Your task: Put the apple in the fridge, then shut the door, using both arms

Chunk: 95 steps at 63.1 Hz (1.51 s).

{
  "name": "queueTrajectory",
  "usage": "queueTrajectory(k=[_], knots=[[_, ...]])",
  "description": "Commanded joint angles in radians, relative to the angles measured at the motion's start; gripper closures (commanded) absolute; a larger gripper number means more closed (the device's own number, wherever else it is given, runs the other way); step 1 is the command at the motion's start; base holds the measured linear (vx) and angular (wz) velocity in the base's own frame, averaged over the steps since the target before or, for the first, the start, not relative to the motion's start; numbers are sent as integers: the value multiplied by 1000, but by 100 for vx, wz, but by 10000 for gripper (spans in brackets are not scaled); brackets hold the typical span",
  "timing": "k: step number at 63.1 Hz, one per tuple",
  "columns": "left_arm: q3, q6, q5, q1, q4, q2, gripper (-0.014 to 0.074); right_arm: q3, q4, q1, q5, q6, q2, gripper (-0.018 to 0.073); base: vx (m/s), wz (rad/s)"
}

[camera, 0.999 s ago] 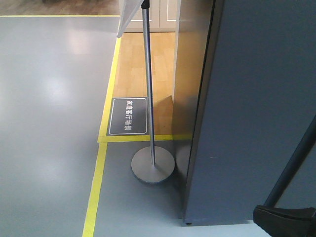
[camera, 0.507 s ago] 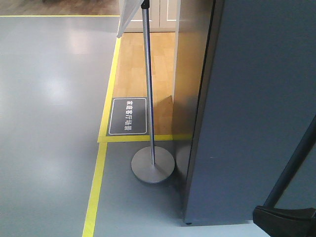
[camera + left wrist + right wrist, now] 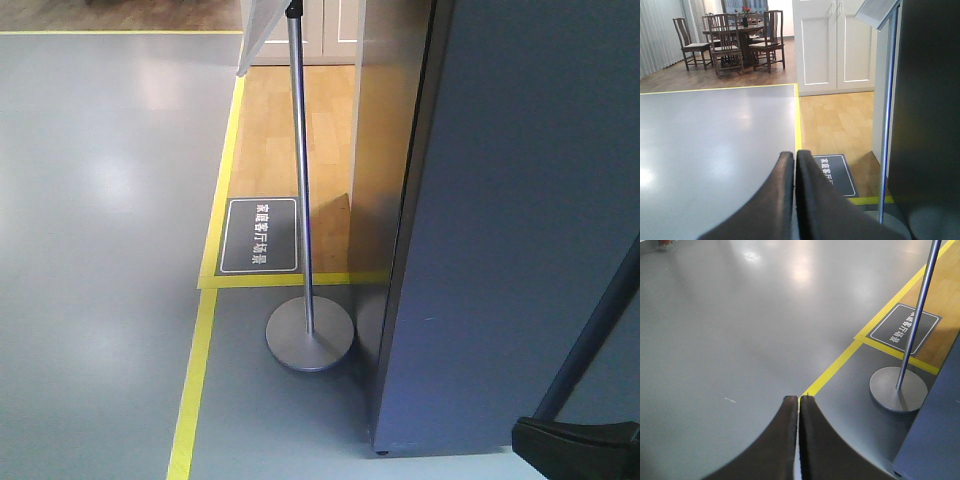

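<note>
The fridge [image 3: 520,220] shows only its dark grey outside, filling the right of the front view. A dark seam runs down between a narrow glossy face and a wide matte face, and I cannot tell which is the door. The fridge's dark side [image 3: 930,100] also stands at the right of the left wrist view, and its lower corner [image 3: 935,440] shows in the right wrist view. The apple is out of view. My left gripper [image 3: 794,154] is shut and empty over the grey floor. My right gripper [image 3: 799,398] is shut and empty above a yellow floor line. A black arm part [image 3: 580,445] sits at the bottom right.
A metal sign stand, pole [image 3: 300,180] on a round base [image 3: 309,335], stands just left of the fridge. A dark floor sticker [image 3: 259,235] lies behind it, bordered by yellow tape [image 3: 195,370]. White cabinets [image 3: 835,45] and a dining table with chairs [image 3: 735,37] are far back.
</note>
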Motion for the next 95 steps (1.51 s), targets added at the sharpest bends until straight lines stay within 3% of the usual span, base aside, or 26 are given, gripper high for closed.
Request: queueTrajectory(k=[1,26,42,52,67,74,83,95], knots=[[21,-8,-77,1,-9,-14,603,-26,47,-4,-21,-8,4,563,0,0],[21,-8,-77,1,-9,-14,603,-14,40,-3,-70,-13,1,563,0,0],[21,-8,-77,1,-9,-14,603,122,-23,70,-281,181,-143,563,0,0],[21,-8,-77,1,-9,-14,603,193,-189,89,-388,400,-270,563,0,0],[21,-8,-77,1,-9,-14,603,272,-540,88,-442,888,-434,563,0,0],[21,-8,-77,1,-9,-14,603,324,-643,88,-472,1091,-484,563,0,0],[21,-8,-77,1,-9,-14,603,400,-744,88,-582,1261,-521,563,0,0],[21,-8,-77,1,-9,-14,603,417,-980,88,-762,1337,-521,563,0,0]])
